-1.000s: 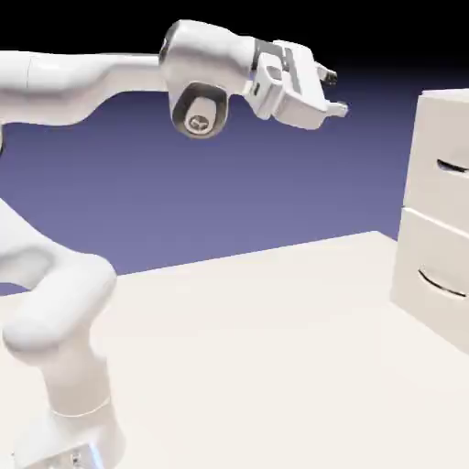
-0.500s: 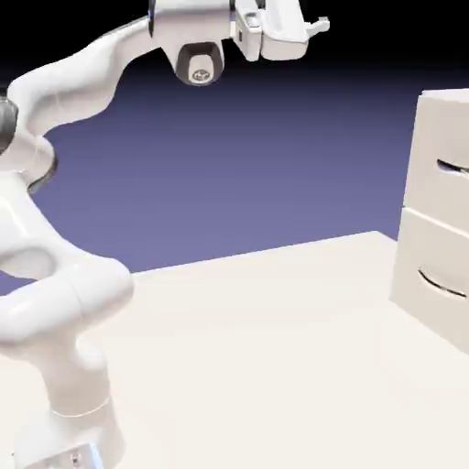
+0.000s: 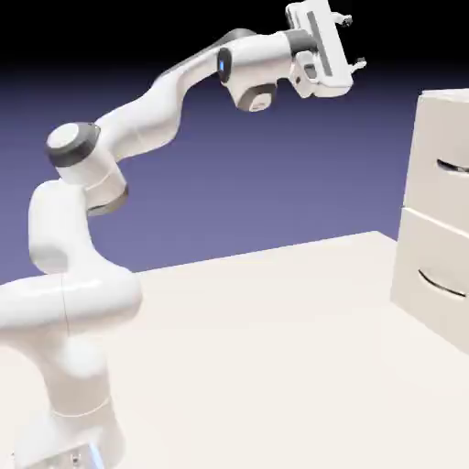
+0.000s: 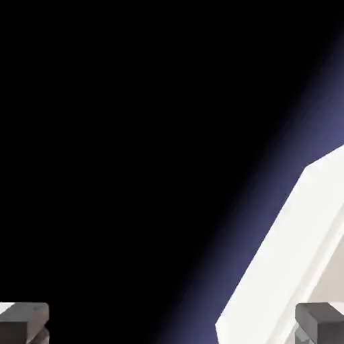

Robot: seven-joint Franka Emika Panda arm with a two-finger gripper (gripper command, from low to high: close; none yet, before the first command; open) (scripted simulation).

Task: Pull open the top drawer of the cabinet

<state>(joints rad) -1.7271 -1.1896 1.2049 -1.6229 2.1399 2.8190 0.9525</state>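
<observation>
The cream-white cabinet (image 3: 438, 220) stands at the right edge of the exterior view. Its top drawer (image 3: 442, 151) is flush and carries a thin dark curved handle (image 3: 452, 167). My gripper (image 3: 354, 41) hangs high in the air, left of the cabinet and above its top, well apart from the handle. Its two fingers are spread wide with nothing between them. In the hand view the grey fingertips (image 4: 24, 322) sit far apart at the bottom corners, and a tilted white slab of the cabinet (image 4: 285, 262) fills the lower right against a dark backdrop.
The lower drawer (image 3: 430, 275) with the same dark handle (image 3: 441, 285) sits under the top one. The cream table (image 3: 256, 348) stretches between the robot's base (image 3: 78, 403) and the cabinet.
The arm has stretched out, carrying the gripper up and then right toward the cabinet. The hand has rolled so its fingers stand one above the other. The jaws stayed open.
</observation>
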